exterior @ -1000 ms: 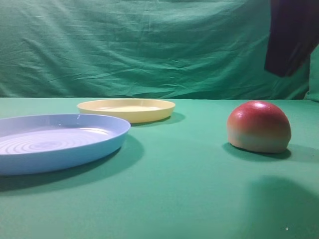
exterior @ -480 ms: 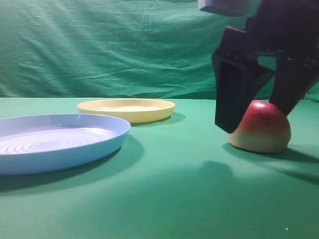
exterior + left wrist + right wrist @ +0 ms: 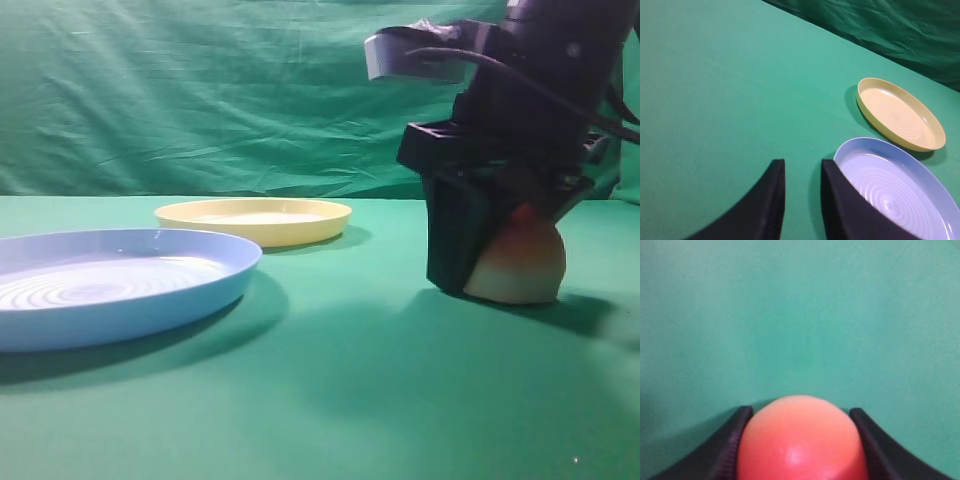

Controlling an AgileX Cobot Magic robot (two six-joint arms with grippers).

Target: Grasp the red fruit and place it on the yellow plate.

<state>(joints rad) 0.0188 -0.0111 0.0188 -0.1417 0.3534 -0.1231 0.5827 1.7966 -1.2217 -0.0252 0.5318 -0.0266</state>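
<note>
A light-blue ridged plate (image 3: 110, 285) sits at the near left of the green tabletop (image 3: 330, 400), and the yellow plate (image 3: 254, 220) lies just behind it, a little further right; from the left wrist view the two rims are near each other but apart. A green cloth backdrop (image 3: 200, 90) hangs behind everything. The stretch of tabletop between the yellow plate and the red fruit (image 3: 515, 265) is open cloth.

The red fruit rests on the tabletop at the right, well apart from both plates. The right gripper (image 3: 800, 440) covers it from above: in the exterior view the dark fingers (image 3: 455, 240) hide most of its red top, leaving the pale base showing. In the right wrist view both fingers lie against the fruit's flanks, closed onto it, and its flat base is on the cloth.

The left gripper (image 3: 802, 200) hangs over bare tabletop beside the blue plate, its fingers a narrow gap apart and holding nothing.

Half a second ago the right fingers stood wider, straddling the fruit higher up with its dome plainly visible; they have since dropped lower and drawn in against it. A second ago only a dark part of the arm showed at the top right. The plates have not moved.
</note>
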